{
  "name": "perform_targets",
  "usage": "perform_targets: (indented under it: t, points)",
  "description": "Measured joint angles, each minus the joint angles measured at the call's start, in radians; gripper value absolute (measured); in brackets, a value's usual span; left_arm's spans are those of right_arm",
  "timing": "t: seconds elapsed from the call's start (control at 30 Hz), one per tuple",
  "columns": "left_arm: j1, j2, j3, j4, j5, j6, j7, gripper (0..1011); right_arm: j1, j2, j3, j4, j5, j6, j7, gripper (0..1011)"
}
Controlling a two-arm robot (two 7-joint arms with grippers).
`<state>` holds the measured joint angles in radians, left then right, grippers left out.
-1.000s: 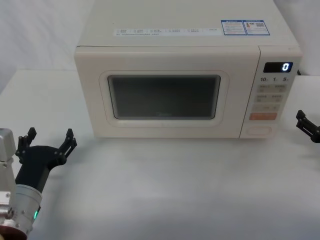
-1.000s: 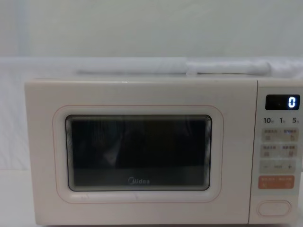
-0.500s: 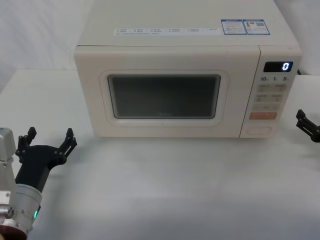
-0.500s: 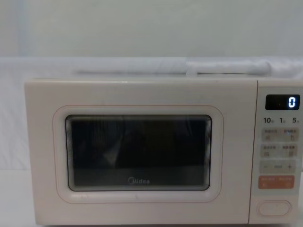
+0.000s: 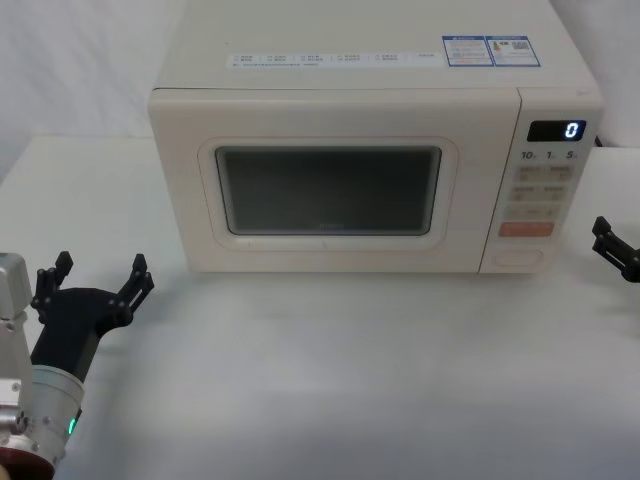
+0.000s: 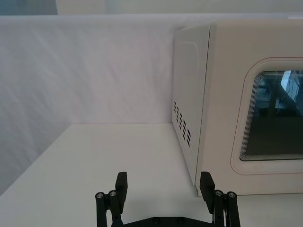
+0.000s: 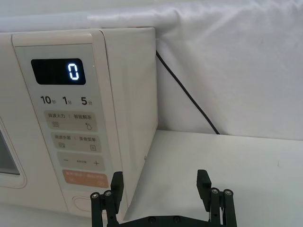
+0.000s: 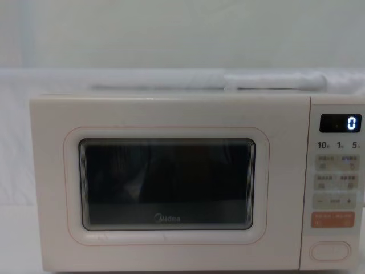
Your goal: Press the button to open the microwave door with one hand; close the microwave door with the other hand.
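Microwave door [image 5: 328, 185] sits flush and closed across the front of the cream microwave [image 5: 370, 60], which stands at the 12 o'clock side of the white table [image 5: 330, 380] in the head view. Its dark window [image 8: 166, 184] is ringed by a thin pink outline, with the Midea logo [image 8: 167, 218] low on the glass. At the door's 3 o'clock side is the narrow control panel [image 8: 336, 182], whose display [image 8: 340, 123] reads 0. The button [image 8: 330, 251], a wide oval cream key, is at the panel's 6 o'clock end, directly under the orange key [image 8: 332, 220].

Left gripper [image 5: 93, 283] hovers low over the table at about 8 o'clock from the microwave, well apart from it, its fingers [image 6: 121, 180] spread wide and holding nothing. Right gripper [image 7: 161, 182] is at about 4 o'clock from the microwave, near the panel's corner but not touching it, its fingers [image 7: 203, 178] likewise spread and empty. A black power cord [image 7: 187, 92] runs down the white backdrop behind the microwave's side.
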<state>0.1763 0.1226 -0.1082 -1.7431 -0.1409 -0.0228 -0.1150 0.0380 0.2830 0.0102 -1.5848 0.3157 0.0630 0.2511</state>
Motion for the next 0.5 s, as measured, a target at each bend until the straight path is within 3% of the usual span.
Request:
perform_targets:
  t: [0.5]
  points:
    - [0.000,0.000,0.000,0.000,0.000,0.000,0.000,1001,0.000,0.000,0.000,0.000,0.000,0.000,0.000,1002]
